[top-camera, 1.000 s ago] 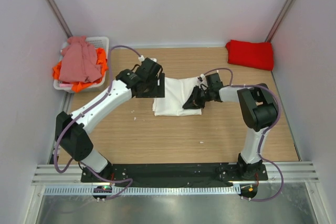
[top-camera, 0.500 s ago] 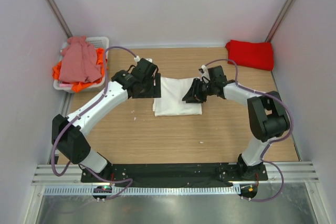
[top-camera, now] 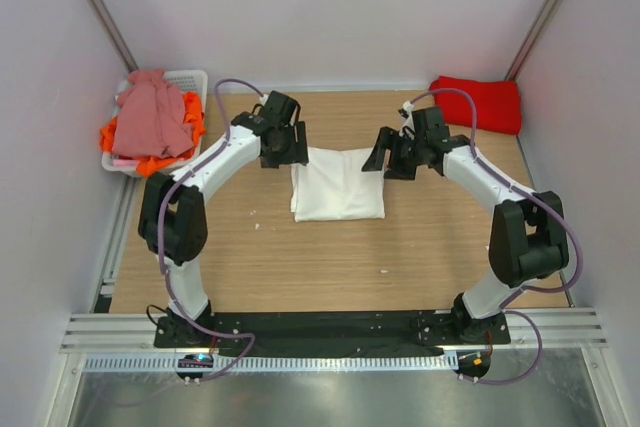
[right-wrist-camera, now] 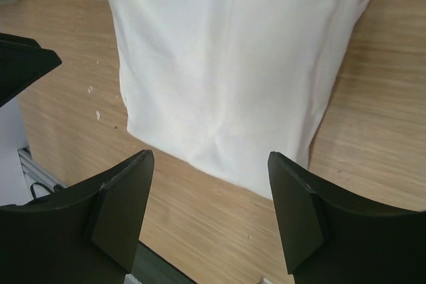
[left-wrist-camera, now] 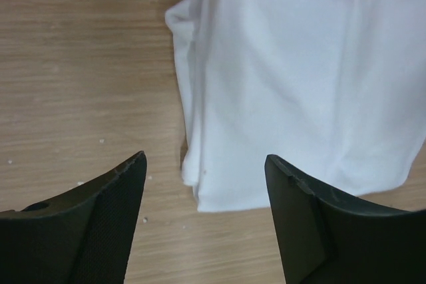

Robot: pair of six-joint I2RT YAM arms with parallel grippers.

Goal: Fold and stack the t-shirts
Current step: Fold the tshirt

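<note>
Seen from above, the folded white t-shirt (top-camera: 338, 185) lies flat on the counter (top-camera: 250, 257) between the left gripper (top-camera: 290, 154) and the right gripper (top-camera: 385, 162), each poised over a far corner, spread wide and holding nothing. A folded red t-shirt (top-camera: 478, 104) sits well beyond the right gripper. A pink t-shirt (top-camera: 150, 117) and an orange t-shirt (top-camera: 190, 112) are heaped in the basket (top-camera: 195, 77), well outside the left gripper. In the left wrist view the shirt's layered side edge lies just ahead, between the open fingers. In the right wrist view the shirt fills the space ahead of the parted fingers, which do not touch it. The cloth looks light and limp, and its layers would probably slide, so pinch through every layer at an edge near both corners and lift evenly.
</note>
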